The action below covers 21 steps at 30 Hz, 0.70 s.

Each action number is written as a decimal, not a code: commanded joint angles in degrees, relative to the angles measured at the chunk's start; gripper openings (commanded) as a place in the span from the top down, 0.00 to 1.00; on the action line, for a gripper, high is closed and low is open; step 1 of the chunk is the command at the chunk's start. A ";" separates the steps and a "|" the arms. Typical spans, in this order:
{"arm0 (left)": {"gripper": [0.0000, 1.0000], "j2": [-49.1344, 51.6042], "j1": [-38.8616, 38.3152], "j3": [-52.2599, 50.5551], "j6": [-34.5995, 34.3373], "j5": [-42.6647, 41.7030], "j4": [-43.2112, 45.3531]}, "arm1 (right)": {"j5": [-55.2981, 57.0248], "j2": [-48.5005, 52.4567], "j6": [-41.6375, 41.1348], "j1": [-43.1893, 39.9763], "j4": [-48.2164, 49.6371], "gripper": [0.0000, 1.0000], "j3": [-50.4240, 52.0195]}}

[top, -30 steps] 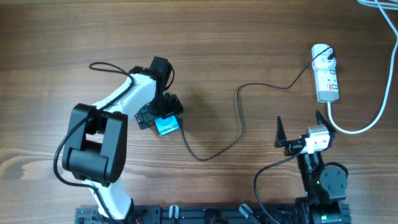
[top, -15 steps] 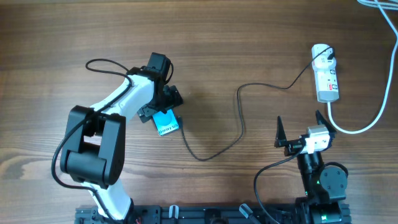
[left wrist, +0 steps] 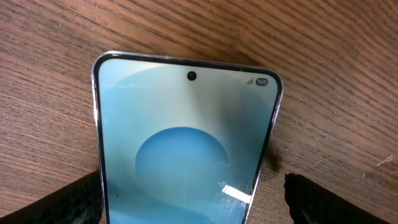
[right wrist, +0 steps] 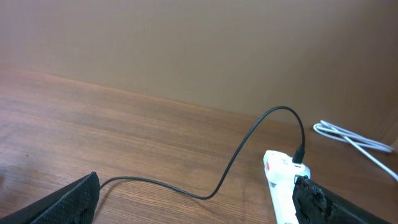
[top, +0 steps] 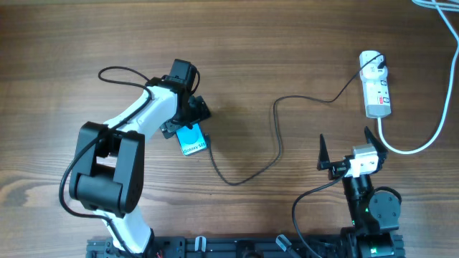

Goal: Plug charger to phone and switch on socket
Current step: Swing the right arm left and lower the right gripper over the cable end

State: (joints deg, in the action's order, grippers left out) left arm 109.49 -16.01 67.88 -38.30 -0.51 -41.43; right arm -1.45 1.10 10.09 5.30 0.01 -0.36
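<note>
The left arm (top: 140,115) is made of white links, black joints and looped black cables (top: 115,73); the right arm is mostly black, with a white piece at its wrist, and the right gripper (top: 344,140) is black.

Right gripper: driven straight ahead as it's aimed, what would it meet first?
Probably the wall behind the table; the charger's cable crosses lower down ahead of the right gripper; the socket lies just right of that line. Depth is unclear.

Bright, even light, soft shadows, small glare streak on the phone (left wrist: 186,155).
</note>
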 commanded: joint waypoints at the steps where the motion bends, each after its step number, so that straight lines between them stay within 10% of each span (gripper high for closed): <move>1: 0.01 0.04 0.37 -0.92 -0.33 -0.48 0.48 | 0.11 -0.57 2.38 -0.28 0.57 0.00 0.07; 21: 0.18 0.04 0.37 -0.92 0.55 -0.48 -2.56 | -15.63 -0.57 -2.01 -0.28 2.29 0.00 0.07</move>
State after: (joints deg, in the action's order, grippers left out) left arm 109.47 -15.94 67.77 -38.17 -0.51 -44.01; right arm -14.83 1.10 10.96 5.30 1.96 -0.36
